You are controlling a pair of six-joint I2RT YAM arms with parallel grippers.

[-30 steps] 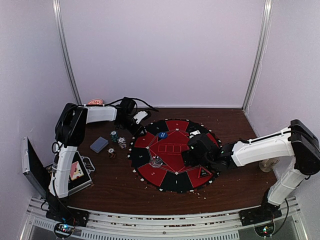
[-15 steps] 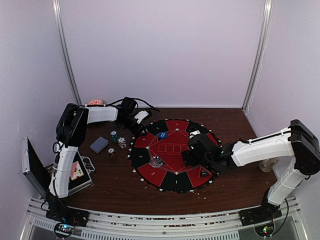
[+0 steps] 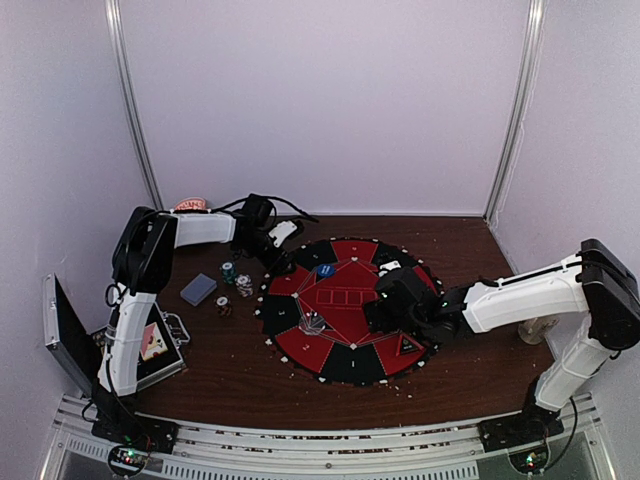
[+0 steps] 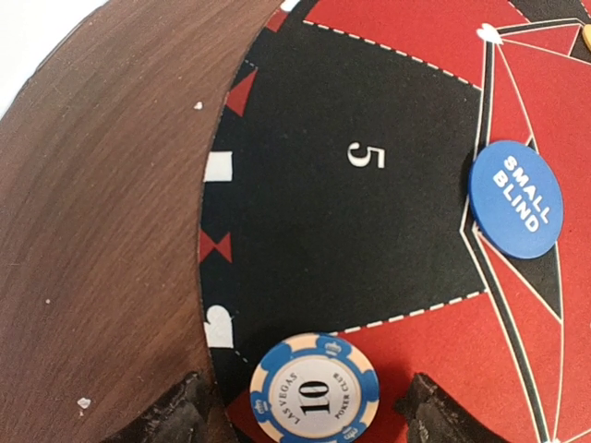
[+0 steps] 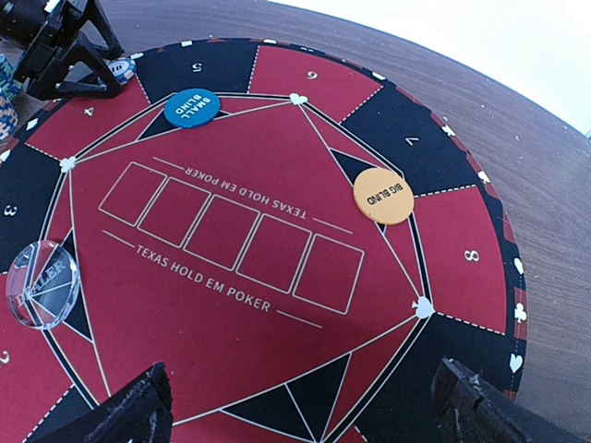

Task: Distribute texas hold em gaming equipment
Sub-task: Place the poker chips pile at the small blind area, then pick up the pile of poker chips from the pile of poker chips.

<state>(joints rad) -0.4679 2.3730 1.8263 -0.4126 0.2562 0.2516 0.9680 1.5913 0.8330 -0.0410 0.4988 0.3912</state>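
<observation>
Left claw (image 4: pixel 307 412) wide astride blue-white chip (image 4: pixel 314 388)

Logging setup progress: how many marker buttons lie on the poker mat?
4: blue SMALL BLIND button by seat 5, orange BIG BLIND button by seat 7, clear DEALER button between seats 2 and 3, triangular red-and-black marker right of seat 1. More could lie under the right arm.

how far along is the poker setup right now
Done: small blind button, big blind button, dealer puck and triangular marker lie on the mat, and one blue 10 chip lies on the red segment beside seat 5. In hand: nothing; the left gripper stands open around that chip, the right gripper open and empty. Left: the loose chips and the card deck on the table beside the mat.
</observation>
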